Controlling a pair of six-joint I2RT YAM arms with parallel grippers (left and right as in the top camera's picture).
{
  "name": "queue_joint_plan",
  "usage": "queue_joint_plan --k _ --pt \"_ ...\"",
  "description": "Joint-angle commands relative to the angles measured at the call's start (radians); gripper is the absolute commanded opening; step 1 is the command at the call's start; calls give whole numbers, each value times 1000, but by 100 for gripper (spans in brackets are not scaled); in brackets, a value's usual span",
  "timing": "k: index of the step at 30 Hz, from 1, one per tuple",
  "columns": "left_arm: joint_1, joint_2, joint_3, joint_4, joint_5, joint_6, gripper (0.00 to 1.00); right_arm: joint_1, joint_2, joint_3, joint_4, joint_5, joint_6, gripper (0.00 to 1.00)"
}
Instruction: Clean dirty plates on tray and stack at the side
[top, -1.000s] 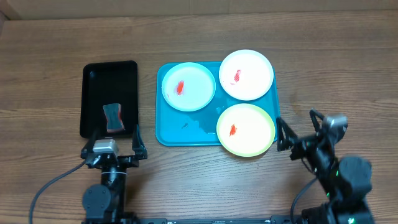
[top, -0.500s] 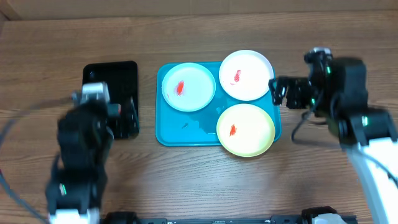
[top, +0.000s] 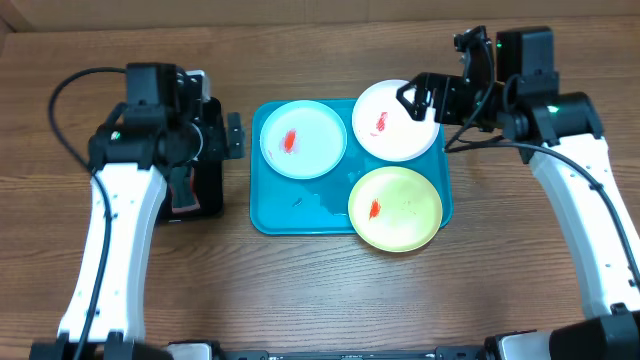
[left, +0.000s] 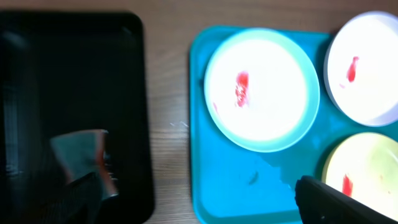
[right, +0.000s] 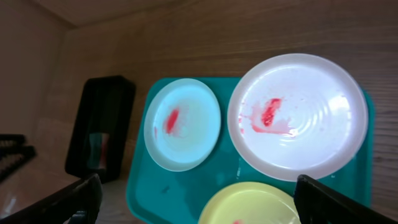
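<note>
Plates (top: 303, 139) lie smeared on the tray (top: 300, 215), mid-table. Left gripper (top: 224, 137) and right gripper (top: 418, 98) hover spread, likely to fetch sponge (left: 79, 154) and white plate (top: 382, 142).

No legible txt, labels or nos. anywhere

Both arms are stretched forward. The left tool (top: 215, 138) and the right tool (top: 437, 92) point downward, jaws spread wide, each holding nothing.
</note>
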Motion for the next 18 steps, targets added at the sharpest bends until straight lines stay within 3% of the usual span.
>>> queue_joint_plan --k 1,4,6,8,12,18 --pt "-2 66 21 6 89 -18 100 48 50 29 26 10 135 95" --pt "-2 132 21 5 86 -13 99 109 121 58 24 62 192 91" --pt "-2 167 22 15 82 17 73 152 182 108 -11 97 206 88" --pt "-1 181 23 17 34 7 58 192 249 175 -66 141 217 84" --pt "-1 174 48 -14 -198 -163 59 257 369 279 -135 259 281 73" --pt "13 174 76 -41 -373 -293 77 330 484 286 -92 391 371 64"
